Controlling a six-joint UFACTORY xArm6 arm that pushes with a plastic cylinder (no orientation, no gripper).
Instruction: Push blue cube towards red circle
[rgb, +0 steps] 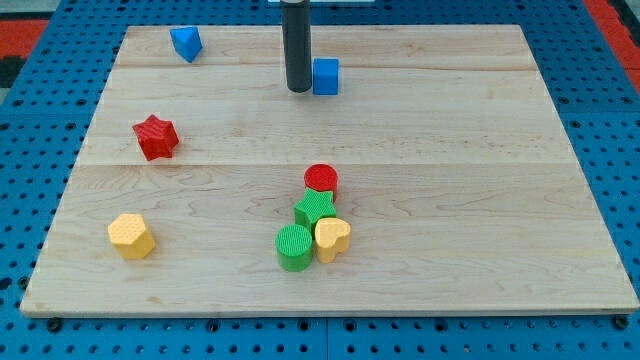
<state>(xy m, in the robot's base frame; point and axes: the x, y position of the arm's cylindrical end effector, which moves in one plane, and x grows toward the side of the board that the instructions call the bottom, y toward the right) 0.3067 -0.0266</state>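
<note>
Figure. The approach stage of a single push. My tip (298, 89) stands on the wooden surface (480, 200) just to the left of the blue cube (326, 76), so close that contact cannot be ruled in or out. The rod carries no fingers, so there is no spread or pinch to report. The blue cube lies in the far half of the surface, a little left of the midline. The red circle (321, 179), the goal, lies nearer the viewer and almost directly below the cube in the view, well apart from it, with bare wood between them. It touches a green star (314, 208), which in turn sits against a green cylinder (294, 247) and a yellow heart (332, 240).

Judged from this layout, the task is at its start: the cube has the whole gap yet to cross. A push from the present side would drive it to the right, not toward the goal. The next move therefore seems to call for bringing my tip round to the cube's far face, then pushing straight toward the near edge. A blue block of unclear shape (186, 43), a red star (156, 137) and a yellow block (131, 236) lie left, clear of that line.
</note>
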